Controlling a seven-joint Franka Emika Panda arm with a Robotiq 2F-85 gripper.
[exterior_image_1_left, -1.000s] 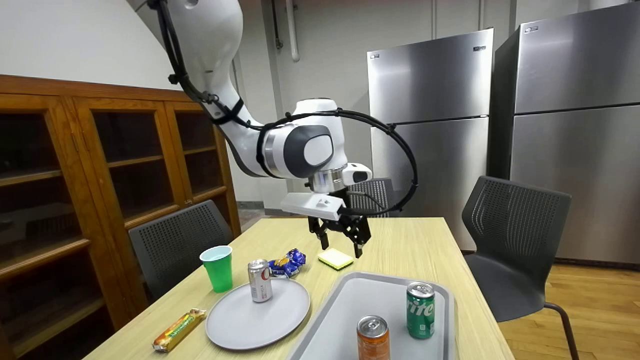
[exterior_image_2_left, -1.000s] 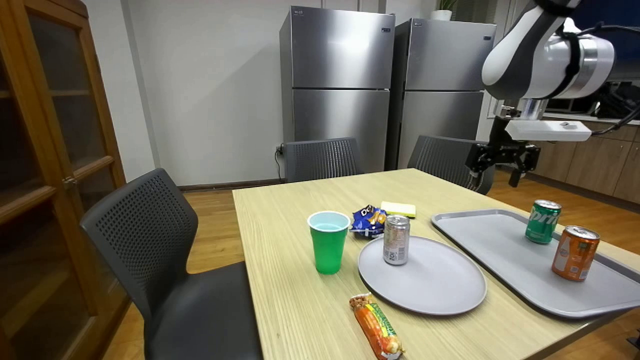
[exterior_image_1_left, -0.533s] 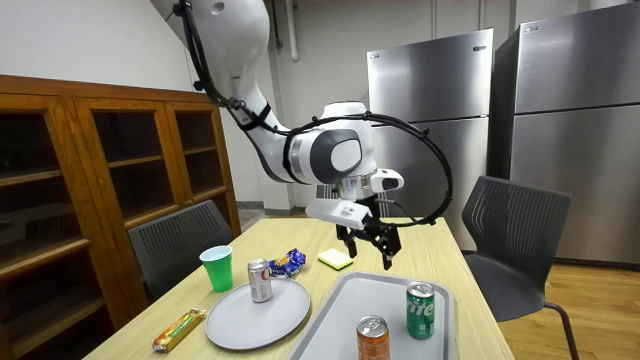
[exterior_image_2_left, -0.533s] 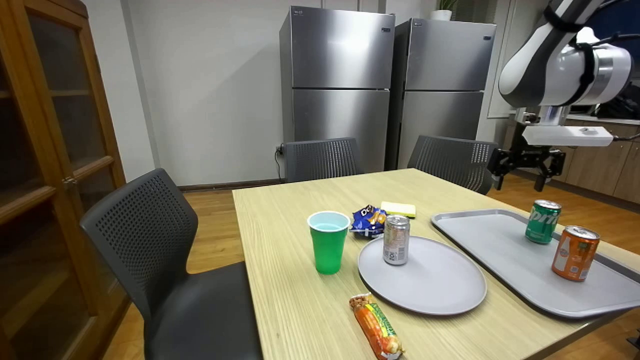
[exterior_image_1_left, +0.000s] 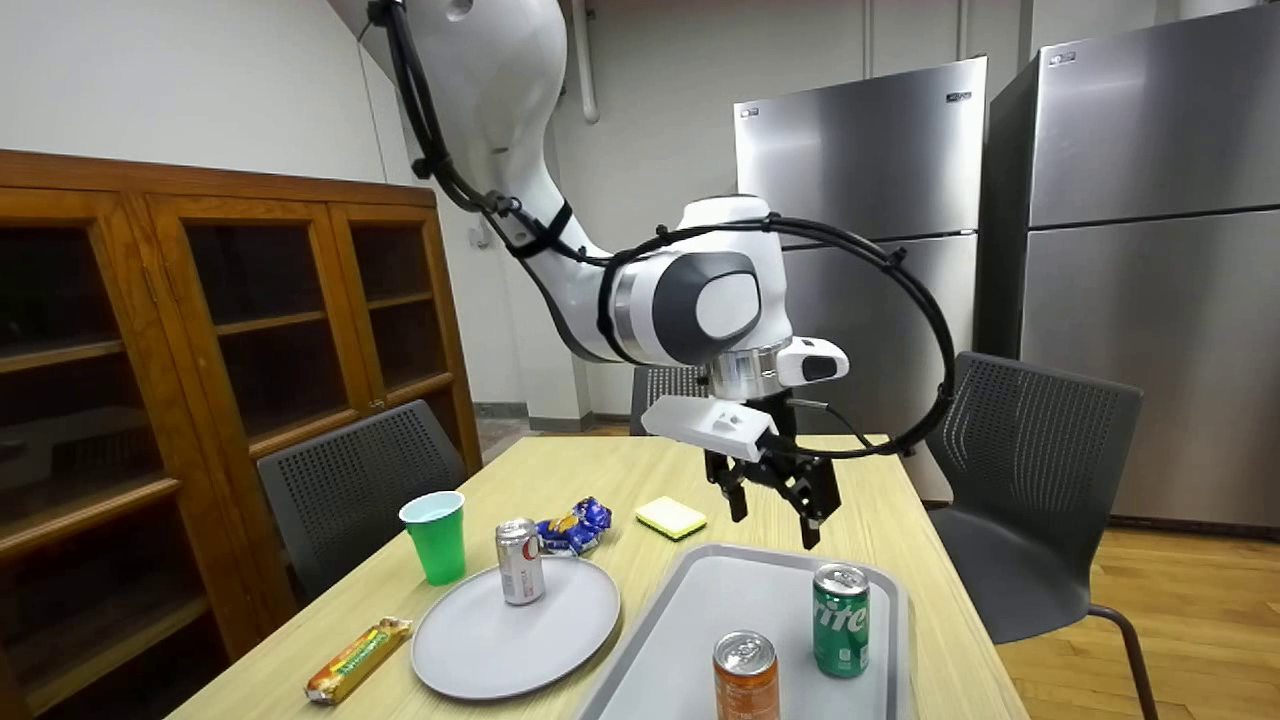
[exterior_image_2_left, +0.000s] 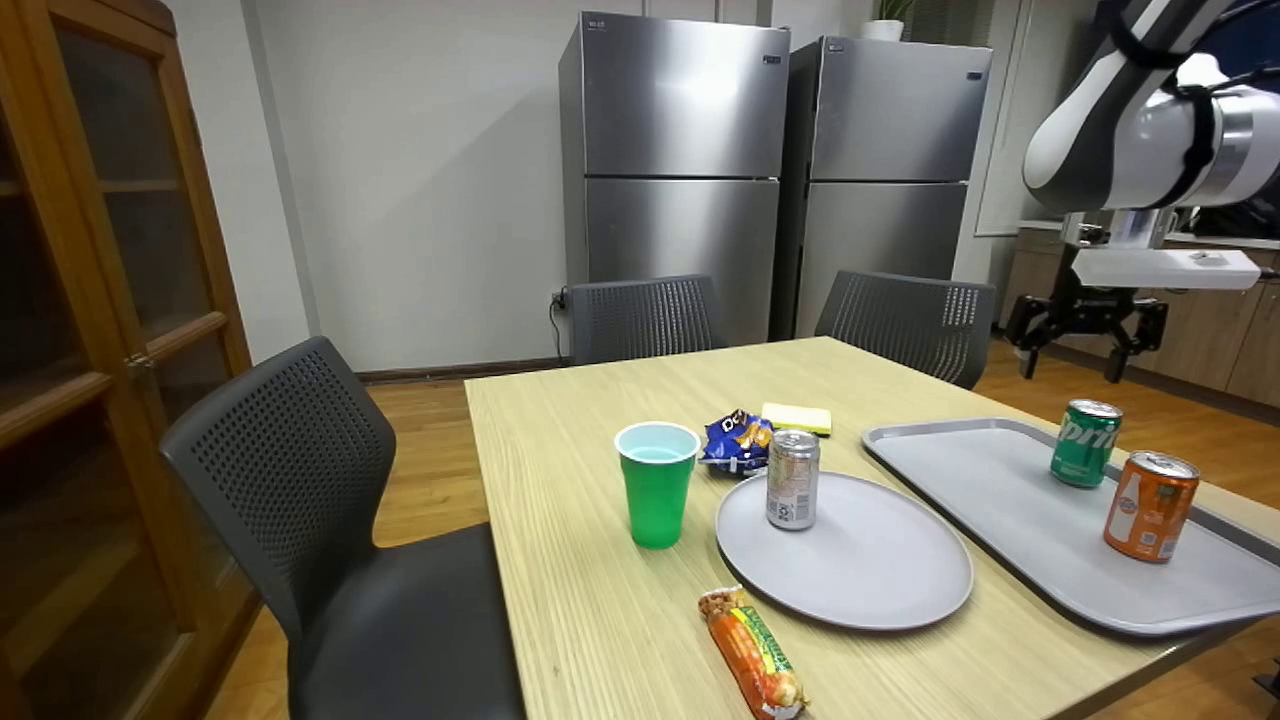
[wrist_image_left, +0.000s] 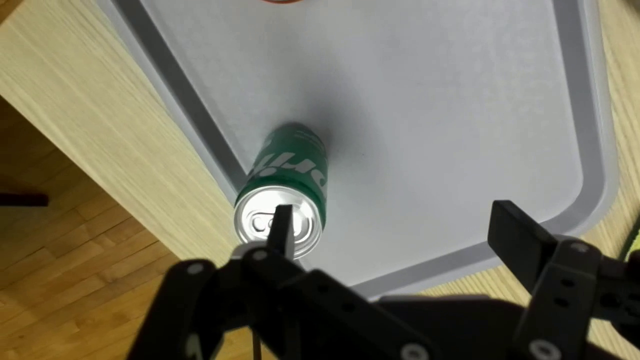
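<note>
1. Shifted since a second ago: the black two-fingered gripper (exterior_image_1_left: 774, 525) — it has moved away from the rectangular yellow sponge (exterior_image_1_left: 670, 517) toward the edge of the pale wood table (exterior_image_1_left: 590, 460) along which the grey rectangular plastic tray (exterior_image_1_left: 740, 590) lies.
2. Its fingers are spread wide apart, in a released state.
3. Nearest to it is a short green aluminium can (wrist_image_left: 290, 165) with white lettering, upright on the tray by one long edge and close to a corner. One fingertip covers part of the can's silver lid in the wrist view (only by the angle — both exterior views show gripper and can apart).
4. Also upright on the tray, farther from that corner, stands an orange aluminium can (exterior_image_2_left: 1152, 507).
5. Beside the tray's other long edge, a round grey plate (exterior_image_2_left: 860, 580) bears a silver aluminium can (exterior_image_2_left: 793, 480), upright.
6. Near the plate's rim lies a crumpled blue snack bag (exterior_image_2_left: 738, 442); the sponge lies just off a tray corner.
7. Nearer the table's opposite edge are a tapered green plastic cup (exterior_image_2_left: 657, 490) and an orange-and-yellow wrapped bar (exterior_image_2_left: 752, 650).
</note>
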